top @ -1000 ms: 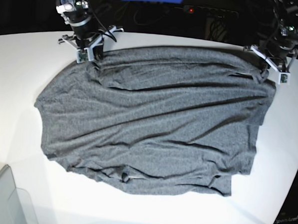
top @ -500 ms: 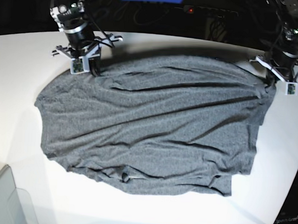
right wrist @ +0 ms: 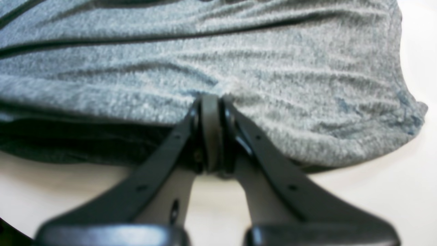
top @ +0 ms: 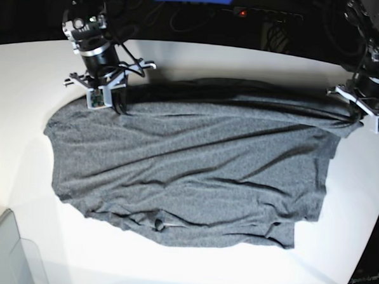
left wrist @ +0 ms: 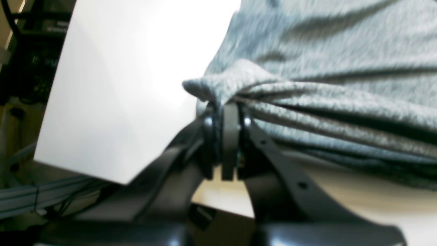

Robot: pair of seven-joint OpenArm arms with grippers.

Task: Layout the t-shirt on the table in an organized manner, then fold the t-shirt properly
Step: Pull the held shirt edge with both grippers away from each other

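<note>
The dark-grey t-shirt [top: 194,168] lies spread and wrinkled across the white table [top: 189,269]. My right gripper [top: 118,108], at the base view's upper left, is shut on the shirt's far edge; the right wrist view shows its jaws [right wrist: 210,102] pinching a fold of the shirt [right wrist: 239,68]. My left gripper [top: 357,119], at the base view's upper right, is shut on the shirt's far right corner; the left wrist view shows it [left wrist: 225,106] clamped on a bunched corner of the shirt [left wrist: 307,68]. The far edge is pulled taut between both grippers and folded over towards the front.
A translucent grey bin corner [top: 5,253] sits at the front left. The table's curved edge [top: 369,234] runs down the right side, close to my left gripper. Dark equipment and cables [top: 259,18] lie behind the table. The table's corner [left wrist: 119,177] shows in the left wrist view.
Both grippers have moved towards the front with the shirt's far edge held. The left gripper has also gone outwards to the right. The edge is now stretched straighter between them.
</note>
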